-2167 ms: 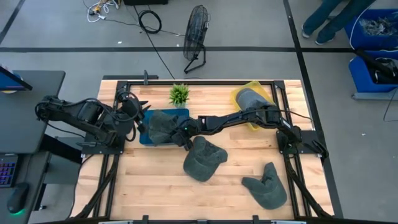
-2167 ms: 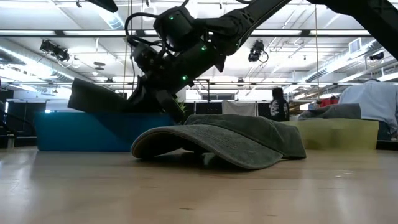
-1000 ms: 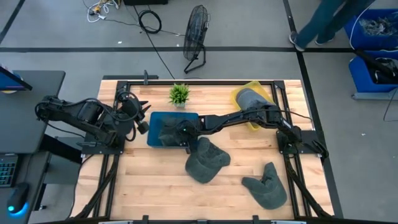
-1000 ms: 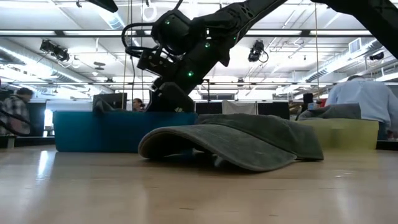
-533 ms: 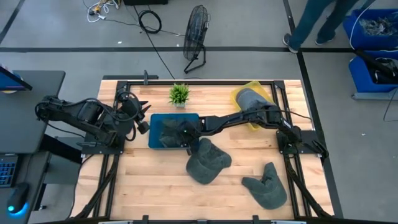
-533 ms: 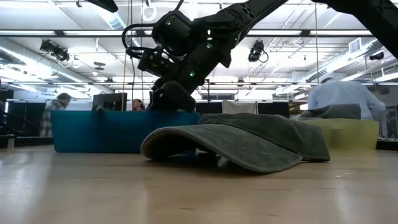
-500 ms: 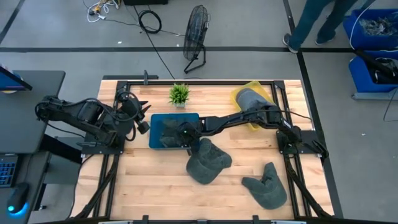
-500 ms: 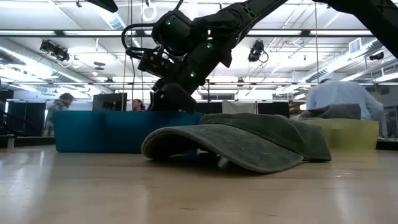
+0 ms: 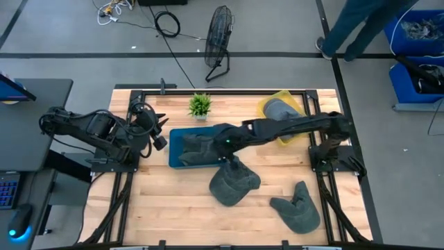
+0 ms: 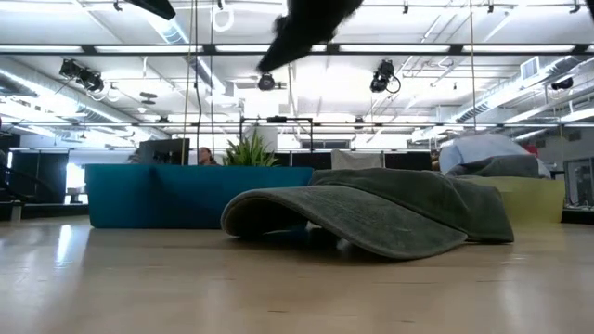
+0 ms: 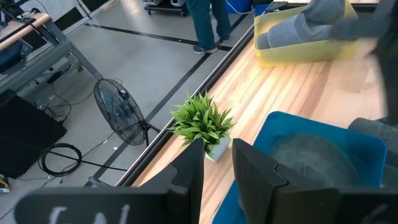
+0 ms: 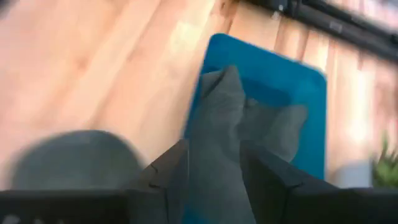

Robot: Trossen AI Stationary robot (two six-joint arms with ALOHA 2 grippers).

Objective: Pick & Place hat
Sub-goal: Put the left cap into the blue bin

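Wooden worktop (image 9: 159, 201): we see the right gripper (image 9: 223, 144) has lifted off the blue bin (image 9: 175, 146) near the back-left, fingers parted and empty, hat (image 9: 196, 148) now dropped inside, so this placement looks done; left gripper (image 9: 158, 141) parked empty at the left edge.

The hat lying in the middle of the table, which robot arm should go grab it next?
Probably the right. The right gripper hangs open just above that hat, beside the blue bin. The left gripper waits at the table's left edge, with the bin in between.
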